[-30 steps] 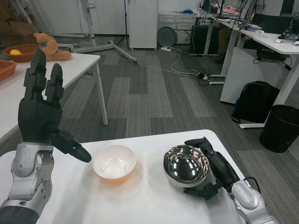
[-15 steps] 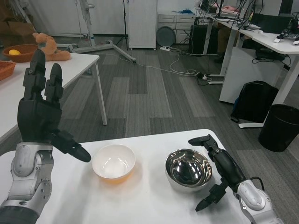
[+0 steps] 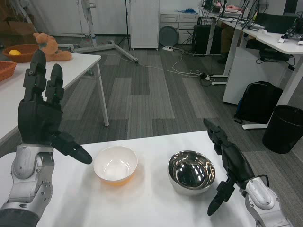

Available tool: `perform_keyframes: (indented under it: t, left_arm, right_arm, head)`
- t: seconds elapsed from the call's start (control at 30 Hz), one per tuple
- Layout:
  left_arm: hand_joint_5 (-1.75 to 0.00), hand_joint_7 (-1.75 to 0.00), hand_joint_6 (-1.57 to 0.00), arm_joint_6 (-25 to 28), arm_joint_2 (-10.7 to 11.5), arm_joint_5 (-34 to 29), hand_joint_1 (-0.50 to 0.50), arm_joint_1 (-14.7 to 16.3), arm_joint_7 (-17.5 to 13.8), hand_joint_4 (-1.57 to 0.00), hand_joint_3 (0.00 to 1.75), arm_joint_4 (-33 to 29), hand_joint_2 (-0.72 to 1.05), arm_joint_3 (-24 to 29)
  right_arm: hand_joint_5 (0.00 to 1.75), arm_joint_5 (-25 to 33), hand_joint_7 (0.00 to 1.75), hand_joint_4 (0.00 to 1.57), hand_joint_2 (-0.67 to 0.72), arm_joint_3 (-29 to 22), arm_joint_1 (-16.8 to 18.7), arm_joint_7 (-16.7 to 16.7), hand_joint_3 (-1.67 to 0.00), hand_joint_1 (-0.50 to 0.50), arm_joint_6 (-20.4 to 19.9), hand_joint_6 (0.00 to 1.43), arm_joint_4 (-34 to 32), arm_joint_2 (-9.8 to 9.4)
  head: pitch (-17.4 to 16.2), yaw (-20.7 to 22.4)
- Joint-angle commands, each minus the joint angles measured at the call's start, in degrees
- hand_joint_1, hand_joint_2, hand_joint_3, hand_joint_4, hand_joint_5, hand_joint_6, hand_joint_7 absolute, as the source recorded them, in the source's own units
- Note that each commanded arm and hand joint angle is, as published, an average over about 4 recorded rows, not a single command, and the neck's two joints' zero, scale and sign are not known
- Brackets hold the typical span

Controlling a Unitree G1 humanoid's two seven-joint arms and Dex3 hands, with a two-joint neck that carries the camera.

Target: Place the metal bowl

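Observation:
The shiny metal bowl (image 3: 191, 172) stands upright on the white table (image 3: 151, 203), right of centre. My right hand (image 3: 228, 165) is just to its right, fingers spread and off the bowl, holding nothing. A white bowl with an orange outside (image 3: 115, 165) sits to the left of the metal bowl, a hand's width apart. My left hand (image 3: 41, 113) is raised above the table's left side, fingers pointing up and thumb out toward the white bowl, empty.
A second white table (image 3: 61, 71) at the far left carries a wicker basket (image 3: 21, 52) and a plush toy (image 3: 47, 46). On the floor to the right stand a black bin (image 3: 283, 128) and a backpack (image 3: 259, 103).
My right hand has let go of the metal bowl and drawn back to the right, fingers opening. The bowl now stands free, slightly right of where it was. My left hand is unmoved.

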Motion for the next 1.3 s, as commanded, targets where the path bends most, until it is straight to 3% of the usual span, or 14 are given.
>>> perform_keyframes:
  t: [0.03,0.13,0.27,0.4,0.57,1.3]
  left_arm:
    - [0.0,0.0,0.0,-0.13,0.65,-0.61,-0.5,0.34,0.21,0.0,0.07,-0.01,-0.72,0.07]
    - [0.0,0.0,0.0,-0.13,0.67,-0.68,-0.5,0.27,0.21,0.0,0.09,0.03,-0.72,0.01]
    - [0.0,0.0,0.0,-0.13,0.67,-1.4,-0.5,-0.08,0.06,0.0,0.07,0.36,-0.72,-1.14]
    - [0.0,0.0,0.0,-0.13,0.67,-1.65,-0.5,0.25,0.03,0.0,0.09,0.23,-0.72,-1.36]
    - [0.0,0.0,0.0,-0.21,0.51,-1.6,-0.5,0.93,0.01,0.0,0.09,-0.04,-0.72,-1.25]
    - [0.0,0.0,0.0,-0.74,0.23,-1.75,-0.5,1.13,0.03,0.0,0.09,-0.04,-0.72,-1.51]
  right_arm:
    - [0.0,2.73,0.0,0.0,0.53,-1.87,0.31,-3.2,-0.08,-0.38,-3.14,0.0,-3.23,0.65]
    - [0.0,3.39,0.0,0.0,0.53,-3.43,-0.75,-6.89,-0.08,-0.38,-6.48,0.0,-7.05,0.91]
    - [0.0,3.37,0.0,0.0,0.49,-3.65,-5.45,-9.37,-0.06,-0.38,-8.01,0.0,-11.38,0.89]
    - [0.0,3.11,0.0,0.0,0.47,-5.08,-10.24,-11.15,-0.08,-0.38,-7.4,0.0,-15.64,-0.29]
    - [0.0,2.82,0.0,0.0,0.47,-6.11,-12.48,-12.34,-0.08,-0.38,-6.28,0.0,-17.33,-1.06]
    - [0.0,4.58,0.0,0.0,0.41,-2.53,-13.29,-13.33,-0.08,-0.38,-5.62,0.0,-17.31,-1.5]
  head:
    - [0.15,-0.46]
    - [0.42,-0.88]
    - [1.89,-0.71]
    - [2.7,0.1]
    - [3.49,0.86]
    - [3.28,0.27]
